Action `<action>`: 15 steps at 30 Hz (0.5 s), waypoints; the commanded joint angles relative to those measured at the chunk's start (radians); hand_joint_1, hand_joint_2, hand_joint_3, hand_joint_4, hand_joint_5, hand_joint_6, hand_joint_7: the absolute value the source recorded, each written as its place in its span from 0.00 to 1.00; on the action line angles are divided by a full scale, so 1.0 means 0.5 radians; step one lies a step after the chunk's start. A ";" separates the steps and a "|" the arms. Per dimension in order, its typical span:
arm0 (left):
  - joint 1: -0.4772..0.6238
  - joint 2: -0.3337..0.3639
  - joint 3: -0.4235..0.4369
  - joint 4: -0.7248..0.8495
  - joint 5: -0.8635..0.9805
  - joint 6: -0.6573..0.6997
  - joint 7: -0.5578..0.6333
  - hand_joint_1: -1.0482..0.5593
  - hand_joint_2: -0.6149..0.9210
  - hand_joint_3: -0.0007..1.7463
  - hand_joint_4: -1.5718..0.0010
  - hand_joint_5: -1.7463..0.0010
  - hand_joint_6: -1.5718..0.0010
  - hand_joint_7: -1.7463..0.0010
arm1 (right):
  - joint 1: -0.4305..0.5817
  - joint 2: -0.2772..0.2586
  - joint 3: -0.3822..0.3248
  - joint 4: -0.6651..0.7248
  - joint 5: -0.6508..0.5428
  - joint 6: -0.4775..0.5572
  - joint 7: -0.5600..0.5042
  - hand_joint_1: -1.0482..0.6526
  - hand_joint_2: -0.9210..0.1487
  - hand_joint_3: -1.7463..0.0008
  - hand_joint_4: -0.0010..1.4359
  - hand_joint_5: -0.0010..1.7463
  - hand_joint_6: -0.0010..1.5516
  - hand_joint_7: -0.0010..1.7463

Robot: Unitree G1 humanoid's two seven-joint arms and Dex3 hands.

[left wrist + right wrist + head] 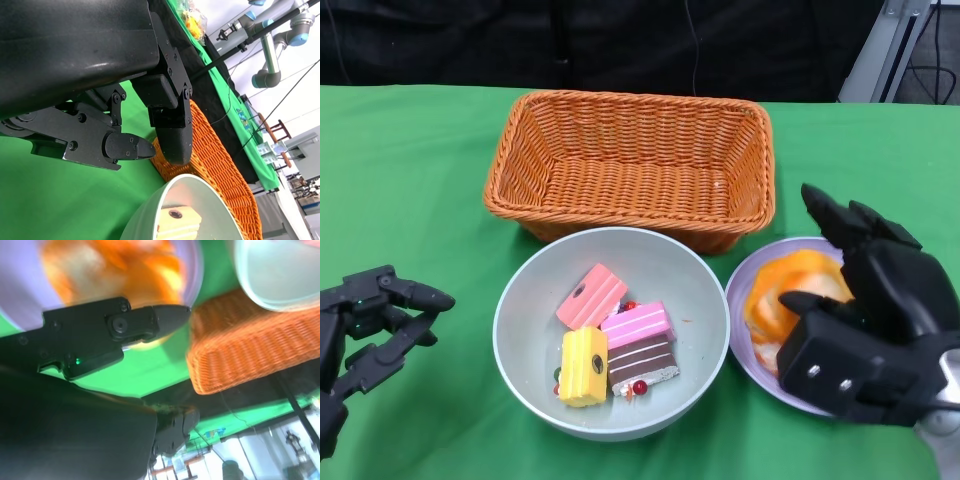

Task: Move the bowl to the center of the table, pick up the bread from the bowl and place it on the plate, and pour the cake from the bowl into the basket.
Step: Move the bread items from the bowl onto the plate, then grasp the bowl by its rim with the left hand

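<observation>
1. Bowl [611,333] sits at lower centre of the head view, cakes [616,336] inside, basket [632,165] just above it.
2. Bread [790,293] on the plate [745,340], lower right.
3. Our right hand [865,320] hangs over the plate, fingers apart, empty.
4. Left hand [370,325], lower left, nearly shut, empty; bowl lies to its right, about as near as to the right hand.

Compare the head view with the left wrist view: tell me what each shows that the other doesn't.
Only the head view shows the purple plate holding the bread, the right robot hand over it, and all the cake pieces. Only the left wrist view shows a grey robot arm beyond the table. Both show the bowl, the basket and the left robot hand.
</observation>
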 commanded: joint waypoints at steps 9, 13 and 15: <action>0.014 0.032 0.006 -0.029 -0.009 0.030 -0.003 0.61 1.00 0.15 0.46 0.32 0.40 0.55 | 0.039 0.140 -0.274 -0.137 0.484 -0.142 0.048 0.19 0.00 0.89 0.16 0.05 0.15 0.01; 0.019 0.032 0.006 -0.034 -0.010 0.027 -0.005 0.61 1.00 0.15 0.46 0.32 0.40 0.55 | 0.058 0.219 -0.329 -0.115 0.580 -0.292 -0.039 0.19 0.00 0.88 0.16 0.05 0.16 0.01; 0.025 0.029 0.007 -0.045 -0.022 0.028 -0.013 0.61 1.00 0.15 0.46 0.32 0.41 0.55 | 0.082 0.279 -0.365 -0.085 0.683 -0.476 -0.075 0.21 0.00 0.88 0.18 0.05 0.18 0.02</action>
